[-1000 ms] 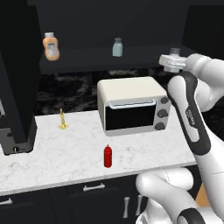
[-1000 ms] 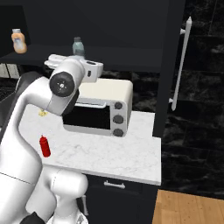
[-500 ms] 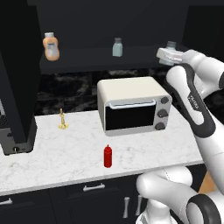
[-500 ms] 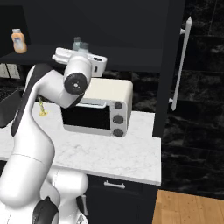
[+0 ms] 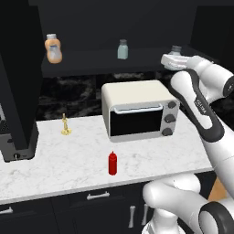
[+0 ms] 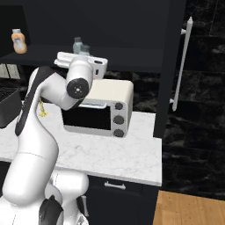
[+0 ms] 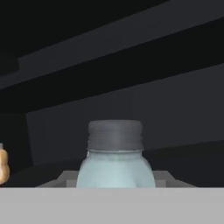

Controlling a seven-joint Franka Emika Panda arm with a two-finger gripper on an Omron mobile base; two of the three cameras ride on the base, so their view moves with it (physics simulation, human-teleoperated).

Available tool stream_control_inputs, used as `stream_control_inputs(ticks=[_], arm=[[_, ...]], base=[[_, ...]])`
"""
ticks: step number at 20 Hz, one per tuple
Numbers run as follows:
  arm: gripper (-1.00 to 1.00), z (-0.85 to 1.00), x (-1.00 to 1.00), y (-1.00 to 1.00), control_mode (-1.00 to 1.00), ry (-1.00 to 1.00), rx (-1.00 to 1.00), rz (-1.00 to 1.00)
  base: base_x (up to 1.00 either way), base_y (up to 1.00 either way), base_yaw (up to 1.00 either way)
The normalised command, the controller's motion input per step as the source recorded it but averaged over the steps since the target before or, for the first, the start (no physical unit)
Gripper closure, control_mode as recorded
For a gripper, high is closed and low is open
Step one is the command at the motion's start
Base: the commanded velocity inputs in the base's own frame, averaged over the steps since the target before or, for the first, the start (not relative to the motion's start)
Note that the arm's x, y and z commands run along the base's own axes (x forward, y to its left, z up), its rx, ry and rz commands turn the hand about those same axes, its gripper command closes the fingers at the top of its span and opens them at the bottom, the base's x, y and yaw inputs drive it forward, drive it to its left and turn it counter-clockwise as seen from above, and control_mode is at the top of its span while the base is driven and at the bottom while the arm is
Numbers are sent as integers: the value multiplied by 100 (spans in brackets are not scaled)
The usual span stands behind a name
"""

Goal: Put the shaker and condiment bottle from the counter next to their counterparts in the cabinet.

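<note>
**Q:** What has changed since a second ago?

**A:** Not much: the arm has only shifted slightly by the cabinet [image 5: 114, 27]. The gripper [image 5: 173, 58] has stayed at the level of the dark shelf, at its right end.

**Q:** What is it carrying?

**A:** The shaker [image 7: 115, 159]. In the hand view its pale body and grey cap stand upright, close to the camera, between the fingers. The gripper looks closed around it, though the fingertips themselves are hidden, so the pinch is a judgement.

**Q:** Where are the other task things?

**A:** The matching shaker [image 5: 122, 49] stands mid-shelf, and the stout orange bottle [image 5: 53, 48] is well to its left. The condiment bottle [image 5: 112, 163] waits upright on the counter [image 5: 68, 160], in front of the toaster oven [image 5: 139, 109].

**Q:** What could go wrong?

**A:** The carried jar is well to the right of its twin. Sliding along the shelf, it could clip the shelf edge or knock the twin over if it comes in too low or too fast. Releasing early would leave it far from its match.

**Q:** Do the views differ?

**A:** Yes. The left base view shows the red bottle and the gap along the shelf. The right base view shows both shakers [image 6: 77, 45] close together, which hides that gap. The hand view shows the orange bottle [image 7: 2, 164] at its far left edge.
</note>
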Motion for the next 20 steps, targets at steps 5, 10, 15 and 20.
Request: stream_control_inputs(ticks=[5, 10, 15, 20], arm=[[100, 4, 0, 0, -100, 0, -5, 2], [100, 0, 26, 2, -100, 0, 0, 0], [100, -2, 52, 21, -100, 0, 0, 1], [100, -15, 35, 4, -100, -6, 0, 2]], base=[[0, 0, 0], [0, 0, 0], [0, 0, 0], [0, 0, 0]])
